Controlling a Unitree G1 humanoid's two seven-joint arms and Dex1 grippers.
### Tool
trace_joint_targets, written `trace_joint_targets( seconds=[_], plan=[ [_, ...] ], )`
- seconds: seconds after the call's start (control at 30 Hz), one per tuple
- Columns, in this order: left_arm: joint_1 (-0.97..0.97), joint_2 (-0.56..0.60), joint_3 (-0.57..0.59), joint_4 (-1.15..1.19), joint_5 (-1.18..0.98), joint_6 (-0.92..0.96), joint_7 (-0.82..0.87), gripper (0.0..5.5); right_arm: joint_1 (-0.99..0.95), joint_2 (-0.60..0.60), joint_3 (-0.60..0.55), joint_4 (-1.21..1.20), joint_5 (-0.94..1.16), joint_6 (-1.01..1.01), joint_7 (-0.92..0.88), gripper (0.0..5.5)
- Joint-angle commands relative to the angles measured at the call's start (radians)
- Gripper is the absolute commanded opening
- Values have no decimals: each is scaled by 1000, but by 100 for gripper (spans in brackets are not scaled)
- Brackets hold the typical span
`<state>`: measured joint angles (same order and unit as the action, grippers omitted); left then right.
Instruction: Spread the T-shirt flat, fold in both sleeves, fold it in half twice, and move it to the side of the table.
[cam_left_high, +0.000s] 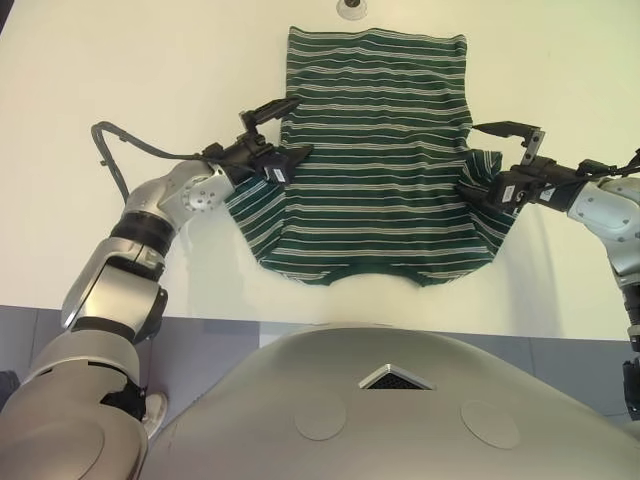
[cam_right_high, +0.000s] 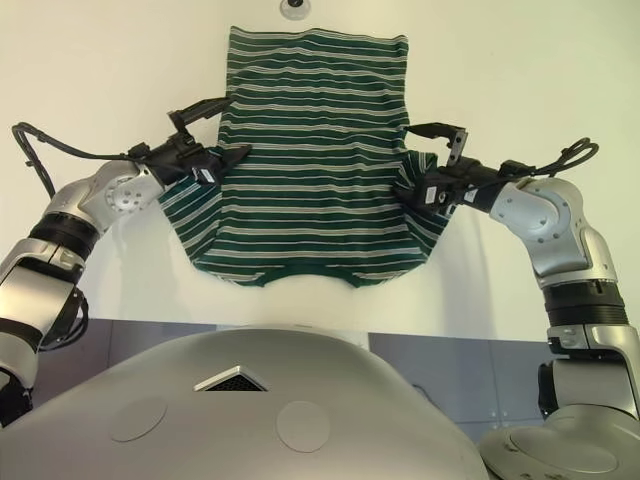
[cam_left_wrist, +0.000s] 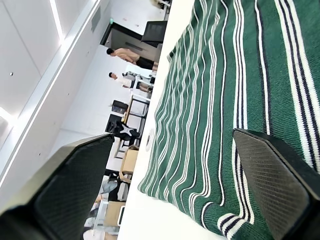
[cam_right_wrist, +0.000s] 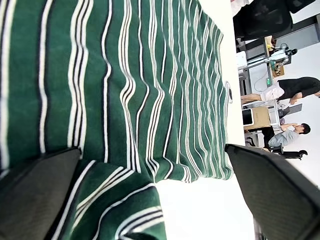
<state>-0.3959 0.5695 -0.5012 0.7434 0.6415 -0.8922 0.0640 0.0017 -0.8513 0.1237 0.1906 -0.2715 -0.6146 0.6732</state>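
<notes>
A dark green T-shirt (cam_left_high: 375, 150) with white stripes lies on the white table (cam_left_high: 120, 60), its collar edge (cam_left_high: 380, 275) towards me and its hem at the far side. My left gripper (cam_left_high: 305, 125) stands open at the shirt's left edge, just above the left sleeve (cam_left_high: 250, 215). Its fingers (cam_left_wrist: 70, 190) straddle the striped cloth (cam_left_wrist: 225, 75). My right gripper (cam_left_high: 470, 158) is open at the right edge, where the right sleeve (cam_left_high: 482, 168) is bunched up. The lower finger (cam_right_wrist: 35, 195) sits against that sleeve fold (cam_right_wrist: 120, 210).
A small round fitting (cam_left_high: 351, 8) sits on the table just beyond the shirt's hem. The table's front edge (cam_left_high: 300, 325) runs close below the collar. Bare tabletop stretches on the left (cam_left_high: 60, 200) and right (cam_left_high: 570, 90) of the shirt.
</notes>
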Motion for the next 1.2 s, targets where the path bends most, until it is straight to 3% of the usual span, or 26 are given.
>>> trace_joint_targets(
  seconds=[0.03, 0.2, 0.33, 0.53, 0.73, 0.83, 1.03, 1.2],
  plan=[
    [54, 52, 98, -81, -78, 18, 3, 438, -19, 7, -44, -19, 87, -21, -19, 540],
    [250, 167, 226, -480, -513, -51, -139, 438, 172, -66, -108, -275, 472, -15, 126, 540],
    [410, 252, 195, -700, -680, -34, -303, 438, 216, -98, -144, -247, 468, 13, 172, 540],
    [477, 180, 116, -668, -352, 25, -402, 438, 274, -161, -141, -100, 302, 3, 211, 540],
    [372, 152, 127, -420, 13, 94, -227, 438, 244, -156, -117, 1, 165, 6, 161, 540],
    [367, 166, 89, -352, 97, 96, -188, 438, 308, -182, -113, -41, 229, -2, 213, 540],
    [480, 233, 41, -419, 18, 45, -257, 438, 382, -215, -116, -61, 292, -6, 266, 540],
    [613, 363, 56, -627, -226, 10, -380, 438, 386, -213, -123, -81, 329, -12, 276, 540]
  ],
)
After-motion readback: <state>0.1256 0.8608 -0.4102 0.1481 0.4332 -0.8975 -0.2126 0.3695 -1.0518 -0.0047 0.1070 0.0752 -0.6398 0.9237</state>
